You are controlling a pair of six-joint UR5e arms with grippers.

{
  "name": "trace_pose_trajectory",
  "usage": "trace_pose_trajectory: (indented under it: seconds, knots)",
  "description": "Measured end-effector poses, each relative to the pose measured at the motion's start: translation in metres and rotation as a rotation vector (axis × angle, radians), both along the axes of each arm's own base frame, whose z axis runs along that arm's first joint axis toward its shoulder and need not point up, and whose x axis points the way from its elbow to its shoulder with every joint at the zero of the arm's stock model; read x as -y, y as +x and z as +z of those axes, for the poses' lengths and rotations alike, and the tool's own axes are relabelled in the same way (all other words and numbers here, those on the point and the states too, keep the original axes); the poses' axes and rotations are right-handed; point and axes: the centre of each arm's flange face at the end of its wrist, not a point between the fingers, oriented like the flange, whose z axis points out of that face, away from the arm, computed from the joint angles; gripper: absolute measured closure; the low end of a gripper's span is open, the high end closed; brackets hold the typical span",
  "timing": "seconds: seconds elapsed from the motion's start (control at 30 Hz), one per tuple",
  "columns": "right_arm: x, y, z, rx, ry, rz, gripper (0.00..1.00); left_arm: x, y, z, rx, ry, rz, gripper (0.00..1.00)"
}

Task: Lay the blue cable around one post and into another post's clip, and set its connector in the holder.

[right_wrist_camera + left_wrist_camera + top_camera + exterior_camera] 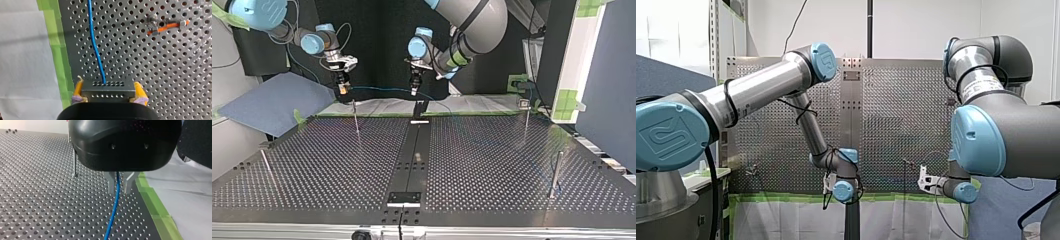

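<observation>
- Two arms work over the perforated table [322, 165]; in the top view both grippers hang in the air near its far edge, close to the green tape [152, 202]
- My right gripper [108, 93]: yellow pads [78, 89] are pressed against both sides of the dark connector [107, 86], clamping it; the connector's rear is hidden behind the gripper's black body
- The blue cable [96, 50] leaves the connector's face and runs ahead over the table; in the top view it is a thin line across to my left gripper [117, 188]; past that it sinks toward the view's right, where I lose it against the holes
- My left gripper: metal fingers [111, 183] stand a little apart around the cable, not pinching it; the black housing covers their upper part; the cable comes out past the tips and is cut off at the frame's edge
- Holder [419, 109]: a small dark upright on the table's centre strip, just below my left gripper in the top view; its detail is not legible; the connector is up in the air, well apart from it
- Four thin posts [555, 172] stand on the table; the clips on them are too small to read in the top view; the cable touches none that I can make out
- A small orange piece [167, 26] with pale ends is the clip on top of a post, apart from the cable
- In the front view the wrists mask both grippers' fingers; the cable does not show there
</observation>
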Motion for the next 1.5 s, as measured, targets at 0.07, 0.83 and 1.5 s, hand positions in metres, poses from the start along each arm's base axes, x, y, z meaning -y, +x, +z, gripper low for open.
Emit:
trace_pose_trajectory:
  seconds: [0.07,0.83,1.5]
  knots:
    - [0.0,-0.001,0.0,0.0,0.0,-0.003,1.0,0.0,0.0,0.0,-0.002,0.002,-0.003,0.79]
    - [0.0,0.001,-0.001,-0.001,0.0,-0.003,1.0,0.001,0.001,0.0,0.001,-0.004,-0.019,0.99]
    - [0.003,-0.007,-0.001,-0.009,0.002,-0.052,1.0,0.018,-0.003,0.006,0.043,-0.083,-0.043,0.99]
